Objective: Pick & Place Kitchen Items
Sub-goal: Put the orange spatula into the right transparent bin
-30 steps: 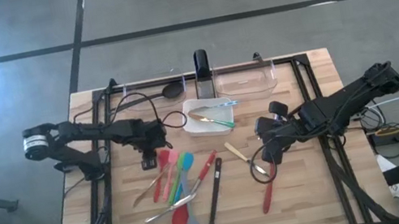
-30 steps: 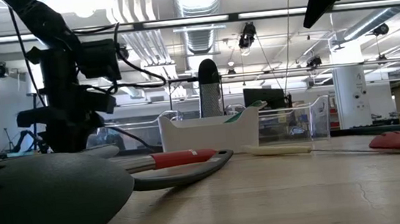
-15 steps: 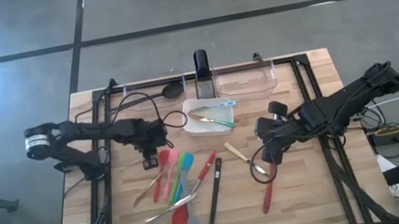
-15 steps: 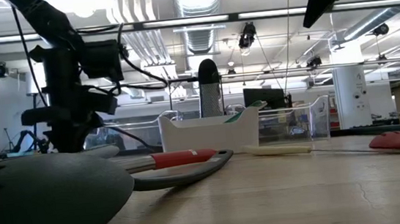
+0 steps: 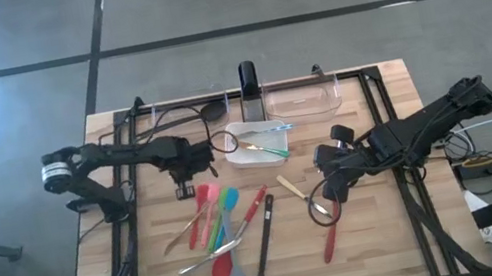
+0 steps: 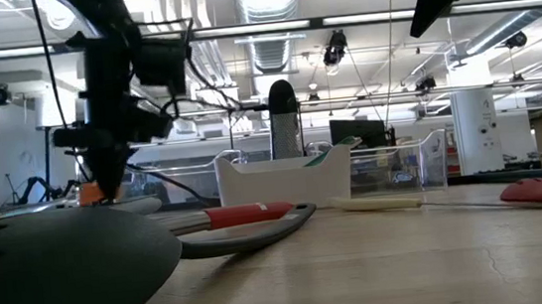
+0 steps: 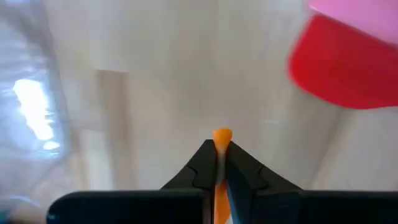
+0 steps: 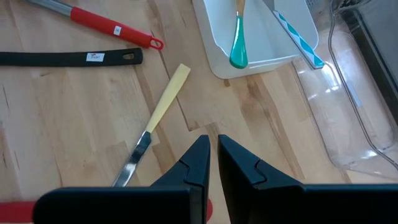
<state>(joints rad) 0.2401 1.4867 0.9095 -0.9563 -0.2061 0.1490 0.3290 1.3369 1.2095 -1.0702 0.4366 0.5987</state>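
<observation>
My left gripper [image 5: 184, 186] is above the table's left half, just far of a pile of red, pink, green and blue silicone spoons [image 5: 216, 214]. It is shut on a slim orange utensil [image 7: 222, 135], which also shows in the low view [image 6: 91, 193]. My right gripper [image 5: 329, 185] hovers shut and empty over the table's right half, near a cream-handled knife [image 8: 163, 102]. A white dish [image 5: 241, 157] holds a green spoon [image 8: 239, 42] and a blue-striped utensil [image 8: 297, 38]. My left gripper pinches the orange utensil between its two fingers; a short orange end [image 7: 222, 134] sticks out just past the fingertips. The fingers point down from above. The rest of the utensil is hidden by the gripper itself.
Two clear bins [image 5: 300, 100] [image 5: 183, 112] stand along the far edge; a black spoon [image 5: 211, 111] lies at the left one. A long black spoon [image 5: 262, 262], a red-handled utensil [image 5: 256, 205], a red spatula [image 5: 329, 242] and metal cutlery [image 5: 208, 256] lie near the front.
My left gripper has risen and gone toward the far edge and a little toward the table's right, away from the spoon pile. It has also shut. My right arm has kept still.
</observation>
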